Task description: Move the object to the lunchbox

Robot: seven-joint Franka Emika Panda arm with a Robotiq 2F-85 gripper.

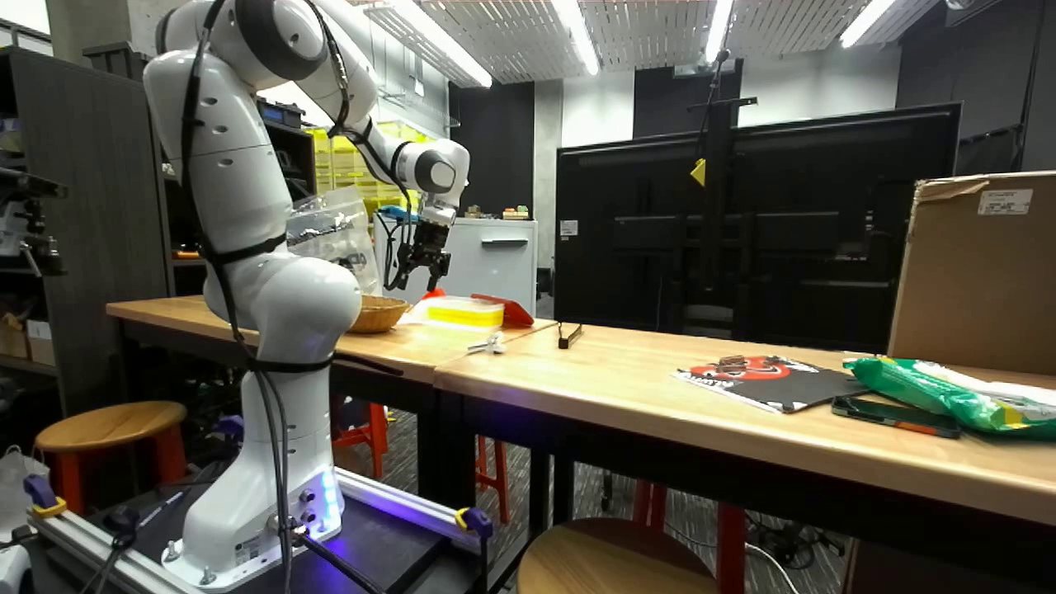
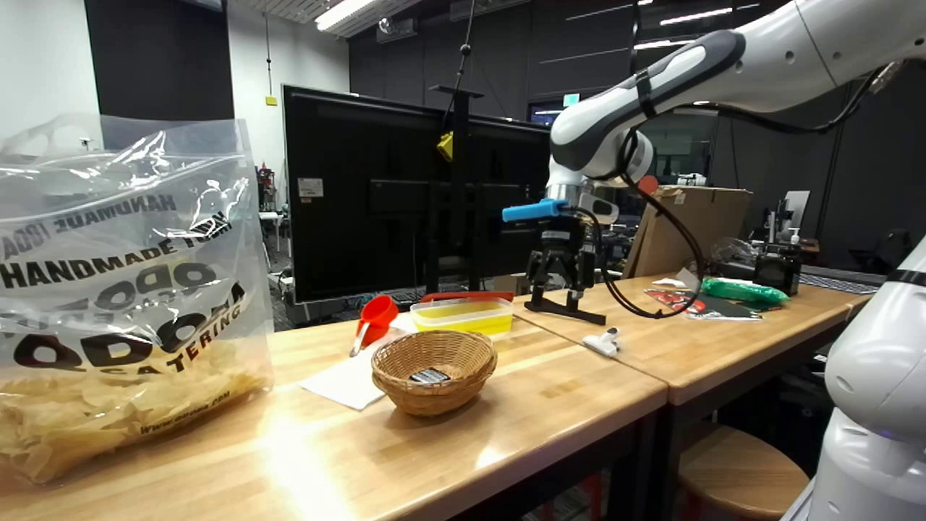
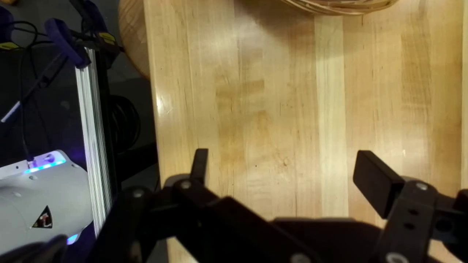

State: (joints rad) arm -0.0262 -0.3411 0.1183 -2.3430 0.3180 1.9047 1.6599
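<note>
While holding nothing in the gripper [image 3: 281, 164], low in the wrist view, with jaws wide apart, seems hardly begun, with picking the object (impossible to tell which), carrying and placing into the lunchbox [image 2: 463, 318], just below centre in an exterior view, probably all left.

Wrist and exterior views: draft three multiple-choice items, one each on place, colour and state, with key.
1. Where is the white clip?
A) in the wicker basket
B) on the table
C) under the cardboard box

2. Which colour shows on the lunchbox?
A) yellow
B) green
C) blue

3. How is the gripper?
A) shut on the clip
B) shut on the lunchbox
C) open

1 B: both exterior views show it there.
2 A: those views show yellow walls.
3 C: the wrist view shows its fingers apart.
</note>
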